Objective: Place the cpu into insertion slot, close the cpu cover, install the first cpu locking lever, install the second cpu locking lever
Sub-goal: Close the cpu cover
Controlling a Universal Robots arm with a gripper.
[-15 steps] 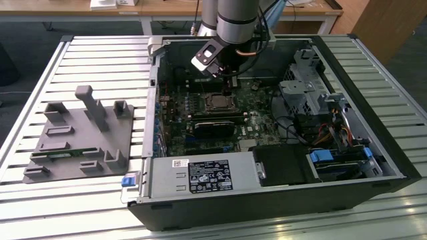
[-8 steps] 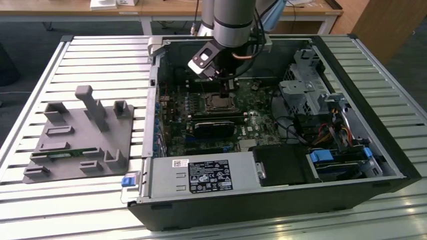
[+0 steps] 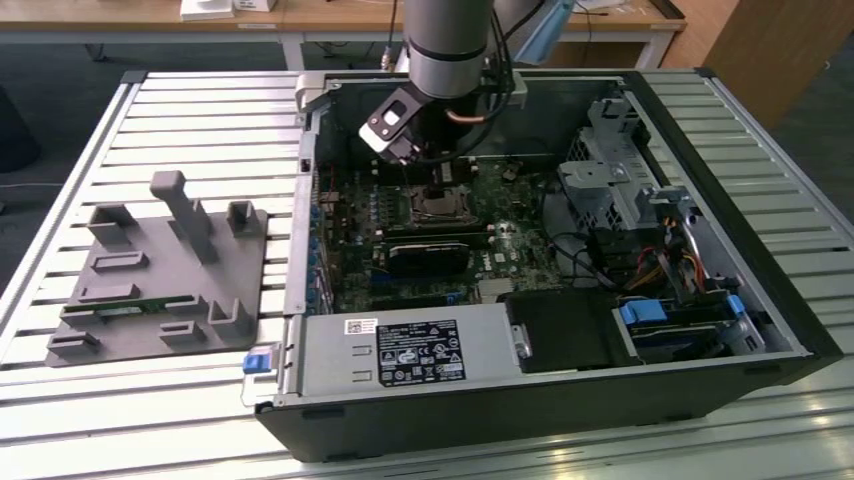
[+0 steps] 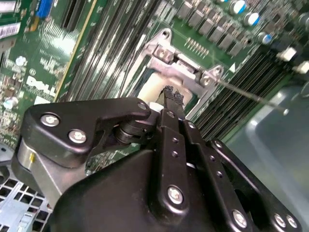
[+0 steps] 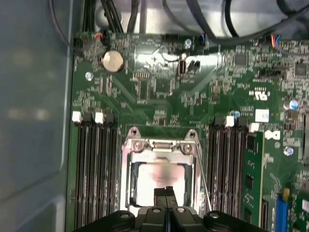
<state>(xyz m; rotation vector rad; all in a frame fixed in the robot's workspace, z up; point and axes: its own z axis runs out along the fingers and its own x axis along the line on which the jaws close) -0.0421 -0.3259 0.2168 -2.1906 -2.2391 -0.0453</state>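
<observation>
Hovering inside the open computer case (image 3: 747, 300) on the slatted desk (image 3: 160, 400), my fingers (image 4: 173, 94) are clenched together, with nothing visible between them. Nearest in the exterior view is the labelled power supply (image 3: 400, 352). Farther in sits a black module (image 3: 427, 255) on the green board, then the insertion slot (image 3: 419, 210), with my arm (image 3: 451, 40) coming down from its far side. A grey fixture (image 3: 160, 270) sits on the desk at the exterior view's left, well apart from the case. The cpu (image 5: 159, 176) lies in the slot, its pale top showing through the window of the cpu cover (image 5: 161, 145), which lies down over it. My tips are over the cpu; can't tell if they touch it. A thin metal lever (image 5: 203, 174) runs along one side of the cover. Long black memory slots (image 5: 94, 169) flank the slot on both sides. A coin cell (image 5: 113, 61) sits farther along the board.
</observation>
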